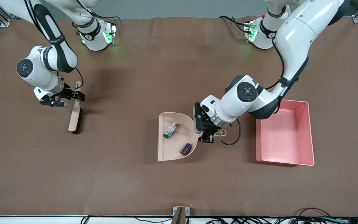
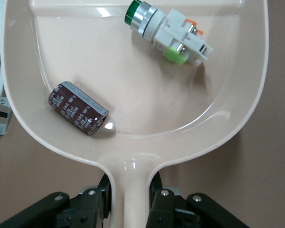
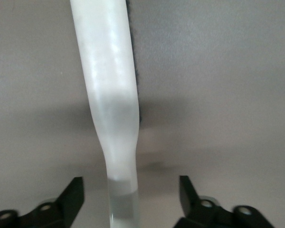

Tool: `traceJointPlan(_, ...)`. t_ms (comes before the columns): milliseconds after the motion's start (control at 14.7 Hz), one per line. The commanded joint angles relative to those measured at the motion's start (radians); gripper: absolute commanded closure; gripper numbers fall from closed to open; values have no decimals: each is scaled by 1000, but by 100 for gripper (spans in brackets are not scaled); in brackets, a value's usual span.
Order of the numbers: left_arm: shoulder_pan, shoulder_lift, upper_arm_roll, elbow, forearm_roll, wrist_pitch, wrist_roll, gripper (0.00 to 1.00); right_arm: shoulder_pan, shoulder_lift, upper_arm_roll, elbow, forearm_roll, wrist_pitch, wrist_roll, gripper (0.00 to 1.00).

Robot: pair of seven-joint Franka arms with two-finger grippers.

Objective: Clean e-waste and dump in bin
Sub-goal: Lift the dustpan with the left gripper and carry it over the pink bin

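Front view shows the dustpan (image 1: 169, 152) nearest the camera, held up off the table (image 1: 179, 186) with both scraps in it: the dark block (image 1: 186, 149) by the pan's wall, and, slightly farther back, the whitish switch (image 1: 169, 130) with its green cap. Both look small, hard and light, likely to slide or roll on the glossy plastic, so the pan probably needs to stay level until it is over the bin (image 1: 306, 109), which sits beside the pan toward the left arm's end. The left gripper (image 1: 208, 137) is clamped on the pan's stiff, narrow handle (image 2: 133, 190), a sound place to hold. Farther back, at the right arm's end, the right gripper (image 1: 73, 95) stands spread wide around the brush (image 1: 75, 115) handle without pinching it.
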Motion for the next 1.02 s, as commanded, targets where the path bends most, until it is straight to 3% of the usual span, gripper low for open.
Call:
traceJointPlan(0, 75, -18, -71, -3, 20, -2, 1, 100, -41, 10, 17, 68, -13, -51, -1, 0)
traceJointPlan(410, 146, -47, -101, -4, 20, -13, 9, 100, -56, -42, 17, 457, -13, -635, -15, 0)
traceJointPlan(614, 205, -69, -112, -1, 14, -102, 7, 100, -52, -56, 22, 660, -13, -852, -12, 0)
traceJointPlan(956, 373, -101, -198, -1, 11, -292, -3, 100, 5, -66, 28, 977, -50, -1146, -3, 0)
